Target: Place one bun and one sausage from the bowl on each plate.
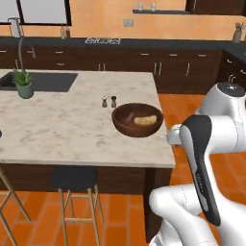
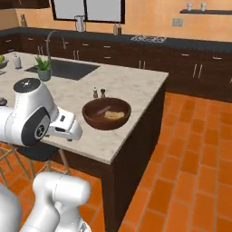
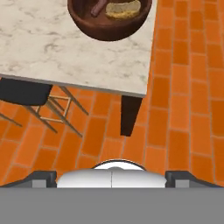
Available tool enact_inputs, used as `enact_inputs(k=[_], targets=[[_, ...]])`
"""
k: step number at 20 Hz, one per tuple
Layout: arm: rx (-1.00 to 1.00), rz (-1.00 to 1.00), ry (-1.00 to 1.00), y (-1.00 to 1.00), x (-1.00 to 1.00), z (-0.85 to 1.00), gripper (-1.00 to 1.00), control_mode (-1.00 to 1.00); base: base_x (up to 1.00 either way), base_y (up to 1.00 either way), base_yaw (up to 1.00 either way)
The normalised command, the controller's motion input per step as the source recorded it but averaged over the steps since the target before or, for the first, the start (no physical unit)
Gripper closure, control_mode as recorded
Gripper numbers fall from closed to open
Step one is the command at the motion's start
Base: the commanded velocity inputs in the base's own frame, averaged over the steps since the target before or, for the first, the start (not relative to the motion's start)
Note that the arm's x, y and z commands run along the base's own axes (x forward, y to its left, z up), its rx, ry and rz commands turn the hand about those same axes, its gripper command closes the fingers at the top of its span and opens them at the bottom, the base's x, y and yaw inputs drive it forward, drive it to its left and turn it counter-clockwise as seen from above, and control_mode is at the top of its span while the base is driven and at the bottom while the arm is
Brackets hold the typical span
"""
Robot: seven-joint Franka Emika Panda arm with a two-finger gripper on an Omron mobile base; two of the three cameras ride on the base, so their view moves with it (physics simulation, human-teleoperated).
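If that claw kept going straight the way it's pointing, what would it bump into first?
Probably the orange tiled floor beside the island: the open gripper points down past the marble countertop's edge. The bowl sits further ahead; depth is uncertain.

My arm [image 1: 218, 144] is glossy white, with rounded shells. A black strip runs along one link. Its joint caps are dark grey.

Left base view: from behind the arm, looking forward and down across the marble counter [image 1: 72, 125], with the bowl [image 1: 137, 120] near centre. Right base view: same counter [image 2: 122, 90] and bowl [image 2: 106, 113], seen from the other side, more of the tiled floor [image 2: 190, 149] to the right. Hand view: aimed steeply down past the counter edge [image 3: 74, 83], bowl [image 3: 109, 22] at top, stool [image 3: 22, 92] and floor below.
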Motion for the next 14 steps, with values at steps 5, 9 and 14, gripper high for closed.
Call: enact_inputs(k=[5, 9, 14], targets=[[0.00, 0.00, 0.00, 0.00, 0.00, 0.00, -1.00, 1.00, 0.01, -0.73, 0.78], [0.00, 0.00, 0.00, 0.00, 0.00, 0.00, -1.00, 1.00, 0.00, -0.72, 0.78], [0.00, 0.00, 0.00, 0.00, 0.00, 0.00, -1.00, 1.00, 0.00, -0.81, 0.73]])
